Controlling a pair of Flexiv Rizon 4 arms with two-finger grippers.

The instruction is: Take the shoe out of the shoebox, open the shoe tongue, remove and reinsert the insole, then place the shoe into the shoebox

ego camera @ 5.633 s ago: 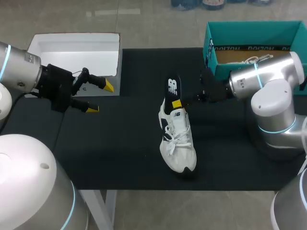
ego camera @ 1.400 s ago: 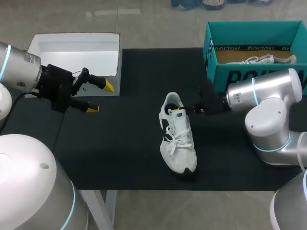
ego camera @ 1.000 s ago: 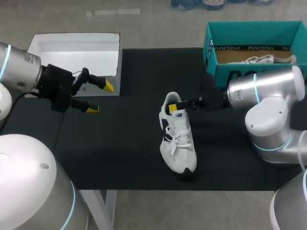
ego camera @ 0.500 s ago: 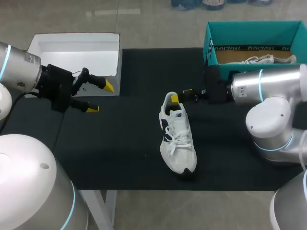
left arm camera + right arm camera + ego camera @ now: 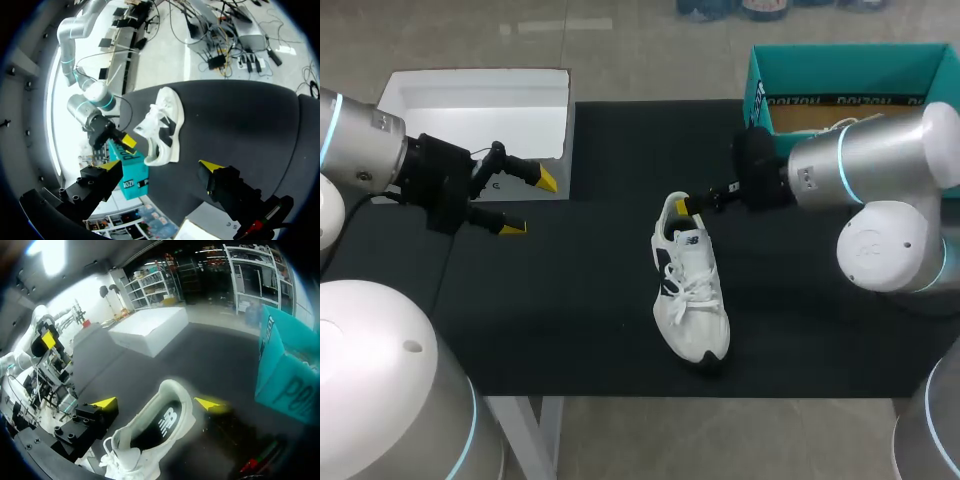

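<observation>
A white shoe (image 5: 688,288) lies on the black mat, heel toward the far side. Its dark insole (image 5: 161,427) lies inside it, seen through the collar. My right gripper (image 5: 696,203) hangs open just over the heel. In the right wrist view its yellow tips stand on either side of the shoe (image 5: 174,390) without gripping it. My left gripper (image 5: 525,203) is open and empty at the mat's left edge, far from the shoe (image 5: 162,125). The teal shoebox (image 5: 775,130) stands at the far right.
A second white shoe (image 5: 850,126) lies in the teal shoebox (image 5: 287,372). A white open box (image 5: 480,105) sits at the far left, close behind my left gripper. Bare black mat (image 5: 570,320) lies between the two arms and in front of the shoe.
The insole, held upright over the heel several seconds ago, now lies inside the shoe. My right gripper has opened wider and lifted from the collar toward the heel. The left arm has not moved.
</observation>
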